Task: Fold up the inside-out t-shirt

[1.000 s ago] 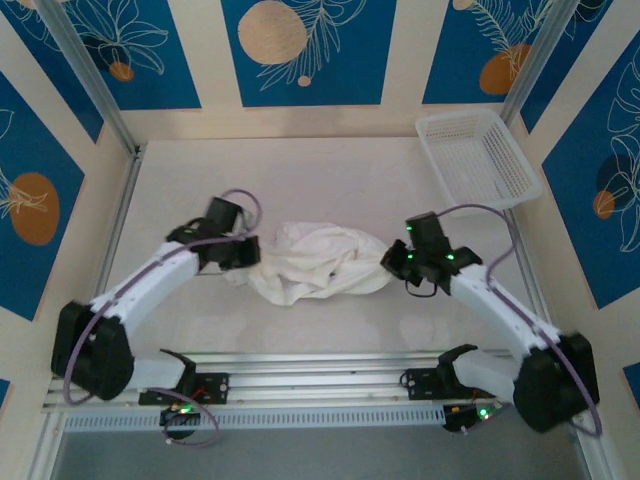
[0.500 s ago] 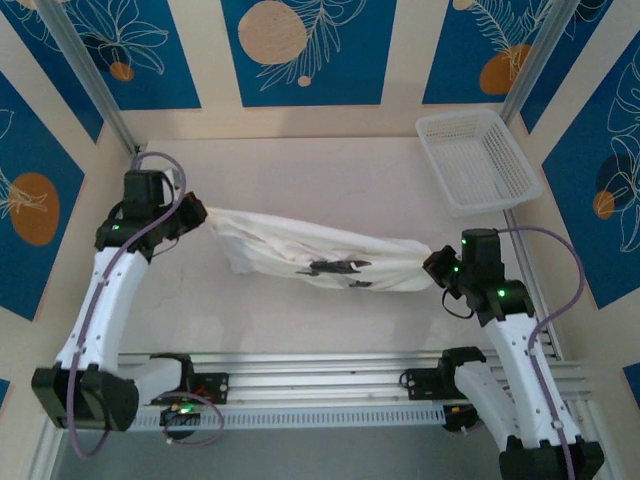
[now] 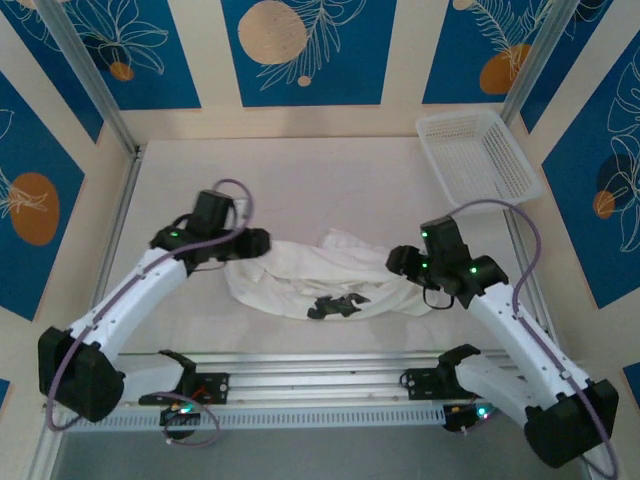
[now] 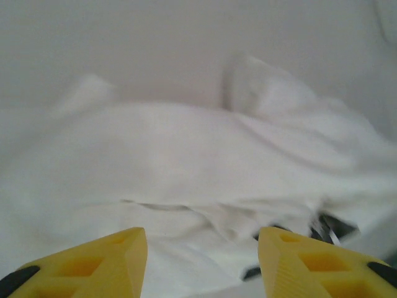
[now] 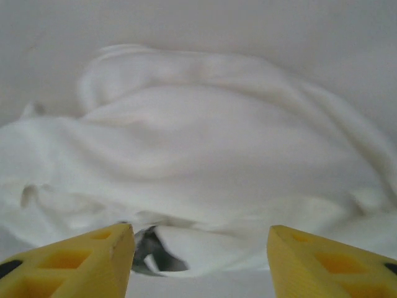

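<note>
The inside-out t-shirt [image 3: 320, 275] lies as a slack, rumpled white band across the middle of the table, with a small dark patch [image 3: 335, 303] on its near edge. My left gripper [image 3: 262, 242] is at the shirt's left end, open, and its yellow fingers [image 4: 118, 254] stand apart well above the cloth [image 4: 186, 161], holding nothing. At the shirt's right end my right gripper [image 3: 393, 262] is also open. Its fingers [image 5: 298, 254] are spread wide in front of the shirt [image 5: 211, 143] and grip nothing.
A white plastic mesh basket [image 3: 477, 158] stands at the back right corner. The pale table [image 3: 330, 180] is bare behind the shirt. An aluminium rail [image 3: 320, 375] with the arm bases runs along the near edge.
Half a second ago both shut grippers held the shirt stretched wide. Both arms have since swung back inward, both grippers have opened, and the shirt has dropped slack onto the table.
</note>
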Controlling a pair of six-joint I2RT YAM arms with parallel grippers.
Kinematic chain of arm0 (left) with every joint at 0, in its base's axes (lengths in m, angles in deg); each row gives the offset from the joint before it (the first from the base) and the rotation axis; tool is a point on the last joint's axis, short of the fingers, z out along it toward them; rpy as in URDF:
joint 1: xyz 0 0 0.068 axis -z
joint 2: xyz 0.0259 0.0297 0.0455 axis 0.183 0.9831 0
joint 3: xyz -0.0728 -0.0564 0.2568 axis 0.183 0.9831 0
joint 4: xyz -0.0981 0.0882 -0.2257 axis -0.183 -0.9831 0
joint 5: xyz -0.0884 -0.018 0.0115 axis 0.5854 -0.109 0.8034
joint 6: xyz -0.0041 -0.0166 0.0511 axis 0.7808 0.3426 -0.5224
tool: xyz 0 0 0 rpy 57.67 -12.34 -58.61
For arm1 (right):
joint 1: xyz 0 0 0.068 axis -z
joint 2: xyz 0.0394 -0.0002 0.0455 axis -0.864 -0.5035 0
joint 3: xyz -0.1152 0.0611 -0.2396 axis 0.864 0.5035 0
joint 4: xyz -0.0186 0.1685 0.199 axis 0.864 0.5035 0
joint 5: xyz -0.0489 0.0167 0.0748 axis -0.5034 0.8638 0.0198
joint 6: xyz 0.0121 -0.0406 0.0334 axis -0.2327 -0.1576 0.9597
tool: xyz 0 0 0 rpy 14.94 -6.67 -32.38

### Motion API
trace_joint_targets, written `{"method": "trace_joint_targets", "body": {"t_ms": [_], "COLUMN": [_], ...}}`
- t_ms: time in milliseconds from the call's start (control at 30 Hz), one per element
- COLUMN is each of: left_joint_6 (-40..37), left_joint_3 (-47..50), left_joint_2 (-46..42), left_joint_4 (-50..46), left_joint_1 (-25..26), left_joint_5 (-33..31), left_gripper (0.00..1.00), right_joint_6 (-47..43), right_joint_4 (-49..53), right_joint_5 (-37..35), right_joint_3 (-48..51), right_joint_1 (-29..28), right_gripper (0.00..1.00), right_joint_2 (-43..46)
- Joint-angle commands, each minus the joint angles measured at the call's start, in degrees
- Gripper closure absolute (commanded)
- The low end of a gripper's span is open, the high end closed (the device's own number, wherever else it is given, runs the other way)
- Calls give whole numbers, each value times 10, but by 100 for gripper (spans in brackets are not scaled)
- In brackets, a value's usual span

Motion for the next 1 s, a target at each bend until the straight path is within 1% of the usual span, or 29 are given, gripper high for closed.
{"method": "trace_joint_targets", "body": {"t_ms": [0, 33, 100, 167, 267, 300, 333, 367, 400, 467, 500, 567, 667, 800, 867, 967], "left_joint_6": [-23, -16, 5, 27, 30, 29, 31, 34, 38, 50, 56, 65, 81, 103, 118, 121], "left_joint_3": [-8, -6, 7, 34, 53, 60, 69, 82, 97, 132, 150, 182, 211, 213, 212, 208], "left_joint_2": [61, 77, 94, 94, 84, 78, 70, 61, 49, 24, 10, -15, -40, -50, -43, -20], "left_joint_4": [11, 19, 40, 63, 45, 41, 43, 53, 67, 106, 128, 181, 245, 277, 289, 326], "left_joint_1": [81, 100, 118, 119, 118, 118, 118, 118, 118, 118, 119, 119, 128, 167, 176, 178], "left_joint_5": [4, 1, 8, 13, -4, -9, -12, -17, -22, -38, -41, -27, 8, -6, -18, -8], "left_gripper": [50, 49, 48, 46, 43, 41, 40, 38, 37, 36, 35, 34, 33, 31, 30, 27], "right_joint_6": [-116, -148, -210, -261, -303, -308, -311, -313, -313, -312, -307, -294, -230, -133, -106, -76], "right_joint_4": [-33, -33, -27, -14, -3, -2, -2, -3, -5, -14, -16, -37, -59, -91, -96, -95], "right_joint_5": [-82, -92, -96, -85, -54, -51, -52, -55, -61, -56, -41, 18, 150, 314, 361, 390], "right_joint_3": [-52, -73, -118, -164, -220, -236, -247, -257, -267, -278, -285, -281, -275, -261, -258, -258], "right_joint_1": [-97, -123, -152, -165, -165, -164, -163, -160, -157, -148, -143, -129, -87, -33, -24, -25], "right_gripper": [33, 30, 29, 28, 27, 28, 31, 42, 60, 91, 100, 100, 100, 100, 100, 100], "right_joint_2": [-72, -113, -200, -296, -414, -444, -463, -477, -483, -474, -461, -426, -377, -333, -323, -317]}}
